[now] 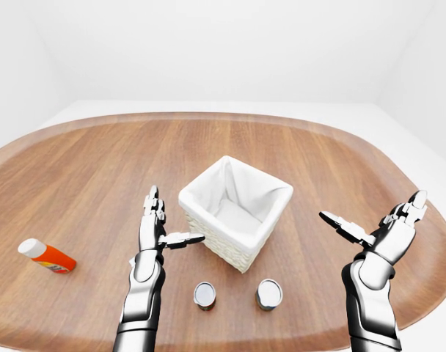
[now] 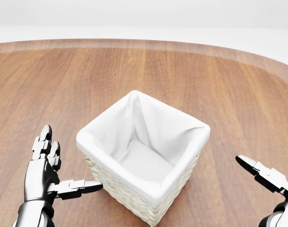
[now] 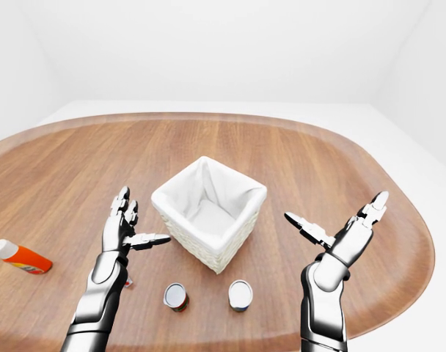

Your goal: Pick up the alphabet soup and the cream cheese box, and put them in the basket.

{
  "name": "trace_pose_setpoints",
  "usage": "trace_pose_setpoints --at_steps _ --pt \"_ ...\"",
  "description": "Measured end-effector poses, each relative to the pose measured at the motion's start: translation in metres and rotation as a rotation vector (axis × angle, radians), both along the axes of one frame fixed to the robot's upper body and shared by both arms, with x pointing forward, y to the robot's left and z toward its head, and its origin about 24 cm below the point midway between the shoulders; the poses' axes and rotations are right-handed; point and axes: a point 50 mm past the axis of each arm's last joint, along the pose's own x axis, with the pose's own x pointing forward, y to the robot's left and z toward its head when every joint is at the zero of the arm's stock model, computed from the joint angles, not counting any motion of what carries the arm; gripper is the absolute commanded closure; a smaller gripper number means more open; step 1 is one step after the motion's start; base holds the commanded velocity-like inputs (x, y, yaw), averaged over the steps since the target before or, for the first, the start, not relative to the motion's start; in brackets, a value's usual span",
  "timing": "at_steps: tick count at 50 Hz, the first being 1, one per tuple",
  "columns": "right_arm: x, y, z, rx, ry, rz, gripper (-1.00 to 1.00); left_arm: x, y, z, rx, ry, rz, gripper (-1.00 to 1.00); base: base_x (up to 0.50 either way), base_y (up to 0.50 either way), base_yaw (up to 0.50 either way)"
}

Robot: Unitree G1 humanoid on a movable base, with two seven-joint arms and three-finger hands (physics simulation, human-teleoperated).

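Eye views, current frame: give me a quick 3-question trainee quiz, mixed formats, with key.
1. True or false: the wicker basket with the white liner already holds a can.
2. Multiple choice: in the left-eye view, where do the two upright cans stand relative to the basket? A) above it B) below it C) inside it
3. Fill in: the orange bottle with the white cap lies on its ____ near the wooden table's left edge.

Key: 1 false, the liner shows nothing inside. 2 B. 3 side.

Both the left hand and right hand are open and hold nothing.
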Motion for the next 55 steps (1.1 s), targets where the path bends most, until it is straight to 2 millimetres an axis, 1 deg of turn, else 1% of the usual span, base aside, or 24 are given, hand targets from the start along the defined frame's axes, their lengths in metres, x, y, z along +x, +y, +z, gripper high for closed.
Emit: trace_pose_setpoints --at_steps 7,16,27,33,39,51,55 --pt "0.000 0.000 0.000 0.001 -0.004 0.000 -1.00 -0.003 0.003 0.004 0.025 -0.004 0.044 -1.00 0.00 0.00 0.00" --pt "0.000 0.000 0.000 0.002 -0.007 0.001 -1.00 -0.011 0.012 0.012 0.137 0.005 0.130 -1.00 0.00 0.00 0.00" --pt "0.000 0.000 -0.001 0.001 -0.002 0.001 -1.00 -0.015 0.027 0.042 0.347 -0.100 0.190 -1.00 0.00 0.00 0.00" --pt "0.001 0.000 -0.001 -0.002 0.001 0.001 -1.00 -0.018 0.033 0.057 0.491 -0.144 0.210 -1.00 0.00 0.00 0.00" --pt "0.001 0.000 -0.002 -0.003 0.003 0.002 -1.00 -0.020 0.035 0.068 0.667 -0.167 0.218 -1.00 0.00 0.00 0.00" --pt "0.002 0.000 -0.002 -0.006 0.008 0.003 -1.00 -0.023 0.029 0.078 0.978 -0.152 0.174 -1.00 0.00 0.00 0.00" --pt "0.002 0.000 -0.002 -0.007 0.010 0.003 -1.00 -0.024 0.025 0.087 1.078 -0.156 0.140 -1.00 0.00 0.00 0.00"
